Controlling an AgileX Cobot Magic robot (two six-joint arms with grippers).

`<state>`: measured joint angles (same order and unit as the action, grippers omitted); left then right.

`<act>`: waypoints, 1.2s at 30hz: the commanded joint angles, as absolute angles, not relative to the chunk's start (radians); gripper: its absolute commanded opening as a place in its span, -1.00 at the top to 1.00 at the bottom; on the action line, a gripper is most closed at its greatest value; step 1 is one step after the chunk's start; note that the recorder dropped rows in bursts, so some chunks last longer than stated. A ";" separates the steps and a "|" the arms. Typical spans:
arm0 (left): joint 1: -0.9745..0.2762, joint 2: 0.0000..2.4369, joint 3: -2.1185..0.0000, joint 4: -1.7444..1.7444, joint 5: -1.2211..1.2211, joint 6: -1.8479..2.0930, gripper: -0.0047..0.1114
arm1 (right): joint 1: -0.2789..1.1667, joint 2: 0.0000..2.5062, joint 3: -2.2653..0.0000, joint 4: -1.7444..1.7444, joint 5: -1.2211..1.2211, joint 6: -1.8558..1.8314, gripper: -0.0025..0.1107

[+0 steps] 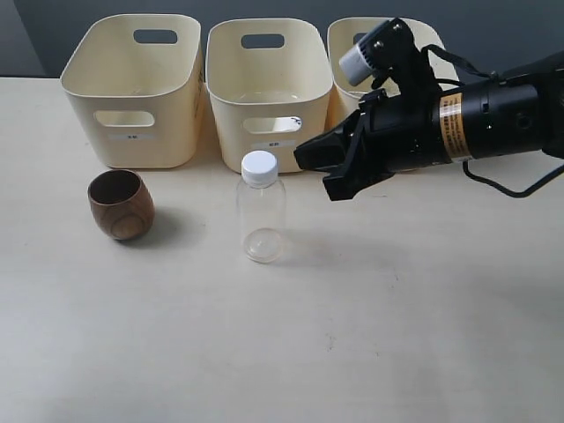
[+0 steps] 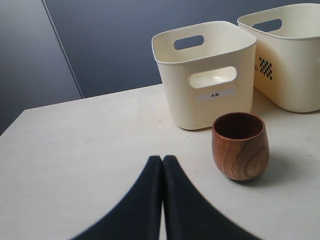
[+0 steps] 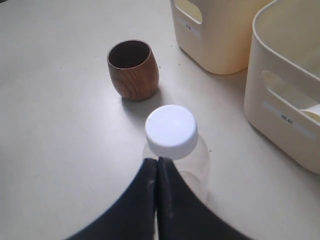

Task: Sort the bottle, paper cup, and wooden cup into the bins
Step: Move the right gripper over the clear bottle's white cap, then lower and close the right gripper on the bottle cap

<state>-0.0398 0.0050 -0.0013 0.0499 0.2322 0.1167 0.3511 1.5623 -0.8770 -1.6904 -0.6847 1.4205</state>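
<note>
The clear bottle (image 1: 261, 220) with its white cap (image 3: 171, 131) stands upright in front of the middle bin (image 1: 269, 79). My right gripper (image 1: 313, 172) hovers just right of the cap, shut and empty; in the right wrist view its tips (image 3: 157, 161) point at the bottle. The dark wooden cup (image 1: 121, 204) stands upright before the left bin (image 1: 132, 88). My left gripper (image 2: 162, 159) is shut and empty, low over the table, short of the wooden cup (image 2: 240, 145). The exterior view does not show the left gripper. The paper cup is in the middle bin, partly in view through the front slot.
Three cream bins line the back of the table; the right bin (image 1: 348, 44) is partly hidden behind my right arm. A dark wall rises behind the bins. The pale table (image 1: 352, 335) spreads out in front of the bottle and cup.
</note>
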 commanded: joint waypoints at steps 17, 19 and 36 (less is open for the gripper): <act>-0.043 0.000 0.000 0.047 0.231 0.115 0.92 | 0.357 1.562 -0.873 -1.578 -0.660 1.391 -0.44; -0.043 0.000 0.000 0.047 0.231 0.115 0.92 | 0.370 1.562 -0.873 -1.580 -0.639 1.391 -0.41; -0.043 0.000 0.000 0.047 0.231 0.115 0.92 | 0.537 1.562 -0.873 -1.531 -0.348 1.381 -0.37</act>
<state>-0.0398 0.0050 -0.0013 0.0499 0.2322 0.1167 0.5336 1.5623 -0.8770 -1.5503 -0.3607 1.3892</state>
